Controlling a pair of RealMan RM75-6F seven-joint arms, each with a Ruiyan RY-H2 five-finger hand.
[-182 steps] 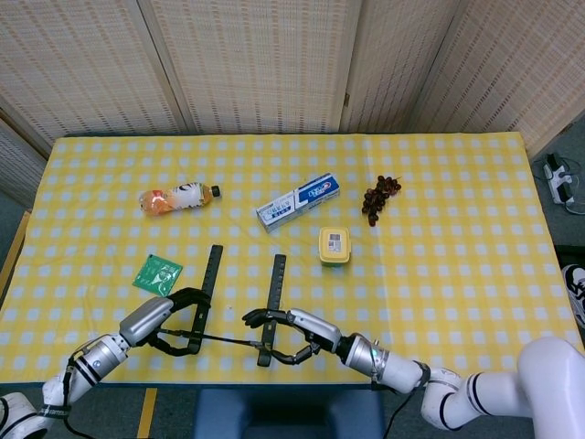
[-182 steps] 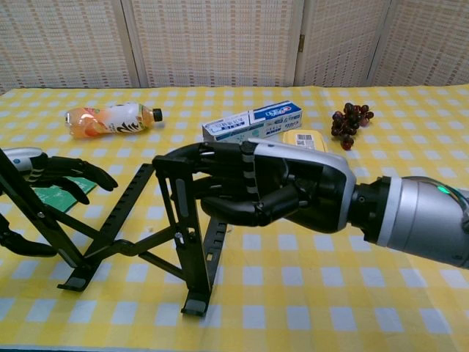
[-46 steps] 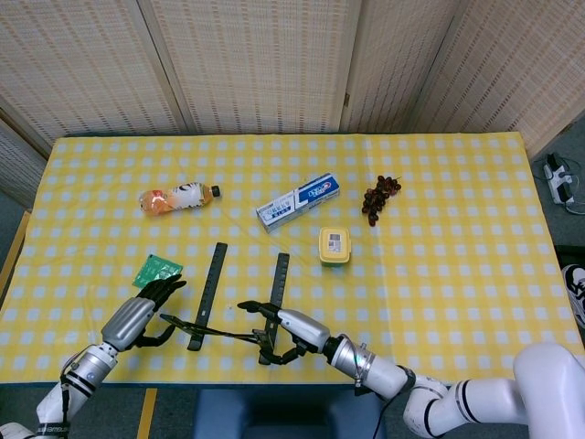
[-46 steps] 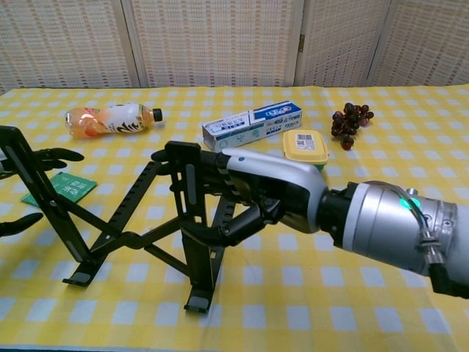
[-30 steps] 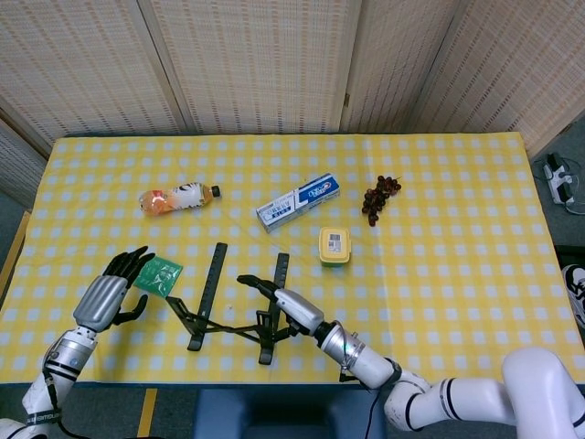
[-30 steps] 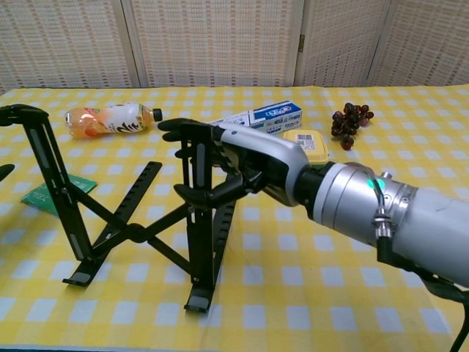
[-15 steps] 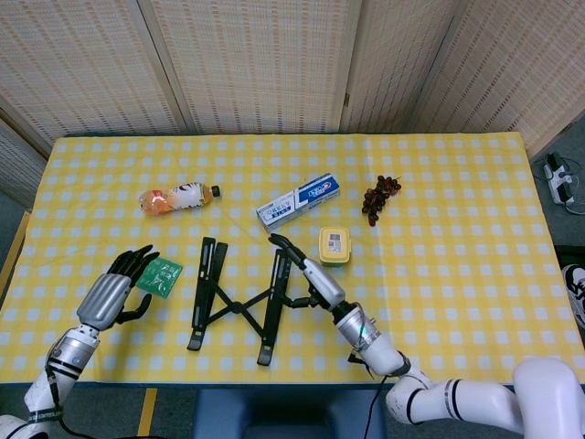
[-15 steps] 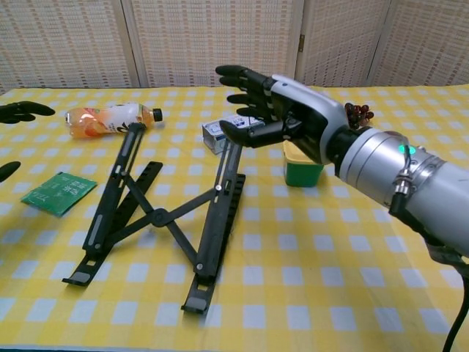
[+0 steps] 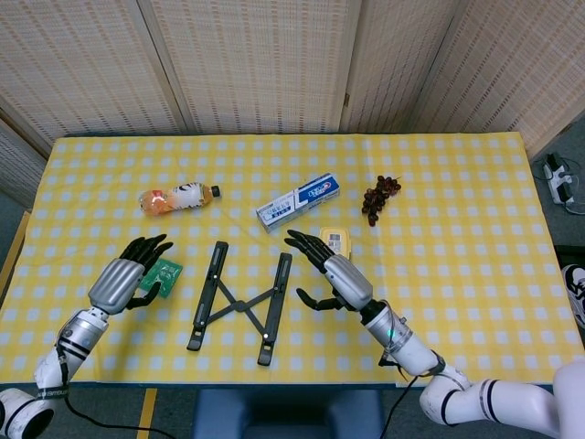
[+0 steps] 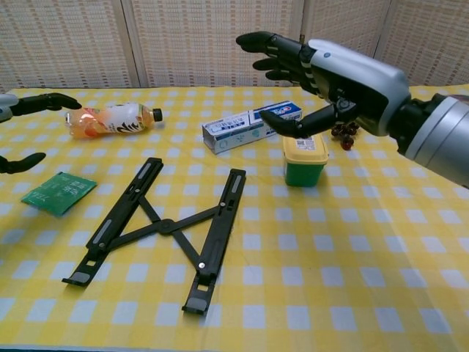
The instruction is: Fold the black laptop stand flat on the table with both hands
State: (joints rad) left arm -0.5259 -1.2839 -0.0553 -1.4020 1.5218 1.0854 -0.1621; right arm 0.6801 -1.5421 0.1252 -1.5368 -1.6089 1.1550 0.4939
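The black laptop stand [image 9: 239, 303] [image 10: 169, 227] lies flat on the yellow checked cloth, its two long bars joined by crossed struts. My right hand [image 9: 334, 272] [image 10: 330, 68] hovers just right of the stand, raised above the table, fingers spread, holding nothing. My left hand [image 9: 128, 276] is to the left of the stand over the green packet, fingers apart and empty; in the chest view only its fingertips [image 10: 40, 102] show at the left edge. Neither hand touches the stand.
A green packet [image 9: 164, 273] [image 10: 58, 192] lies left of the stand. A drink bottle [image 9: 177, 197] [image 10: 110, 119], a toothpaste box [image 9: 297, 201] [image 10: 249, 125], a yellow-lidded tub [image 10: 305, 159] and dark grapes [image 9: 379, 198] lie behind.
The stand has dropped from partly raised to flat on the cloth. My right hand let go and lifted away to the right. The left hand moved away from the stand.
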